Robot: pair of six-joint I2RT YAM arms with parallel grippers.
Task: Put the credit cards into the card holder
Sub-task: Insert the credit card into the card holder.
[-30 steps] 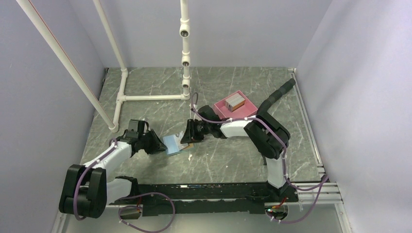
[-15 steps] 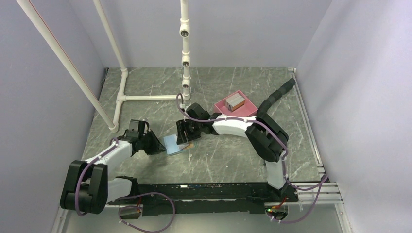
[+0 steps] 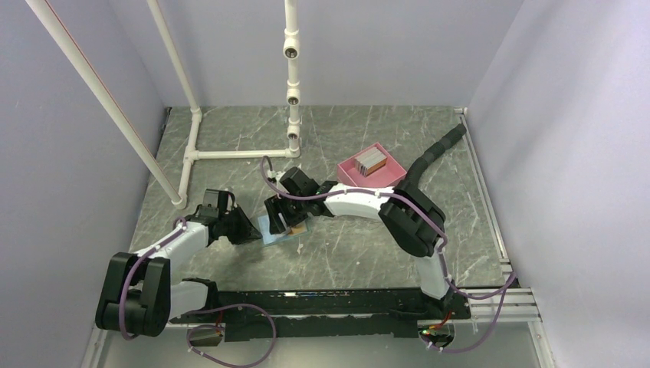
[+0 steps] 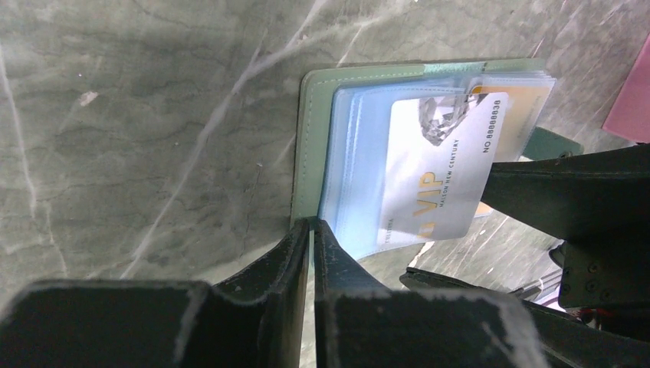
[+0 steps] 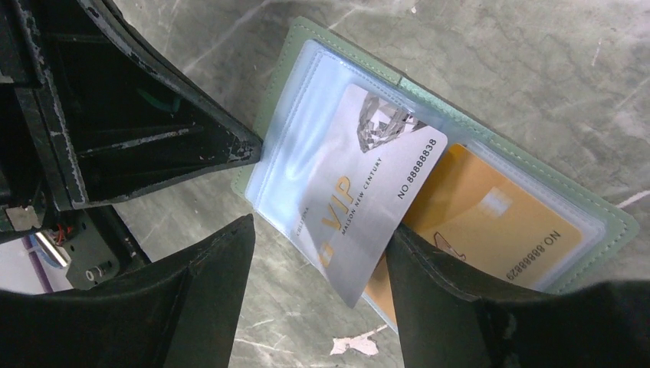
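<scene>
The grey-green card holder [image 5: 622, 222] lies open on the table, its clear light-blue sleeves facing up [image 4: 313, 130] [image 3: 270, 232]. A silver VIP credit card [image 5: 360, 192] [image 4: 441, 169] sits partway in a sleeve, one corner sticking out over the table. A tan-orange card [image 5: 490, 222] [image 4: 529, 100] is tucked in the sleeve beside it. My right gripper [image 5: 320, 228] [image 3: 280, 220] stands open astride the silver card, one finger touching the card's edge. My left gripper [image 4: 312, 224] [image 3: 249, 228] is shut on the holder's near edge. More cards [image 3: 370, 161] stand in the pink tray.
The pink tray [image 3: 387, 175] sits at the back right, behind the right arm. A white pipe frame [image 3: 239, 154] crosses the back left of the marble table. A small pale scrap [image 5: 354, 345] lies on the table near my right fingers.
My right gripper has opened and let go of the silver card while sliding left over the holder. The left jaws have closed further on the holder's edge.
</scene>
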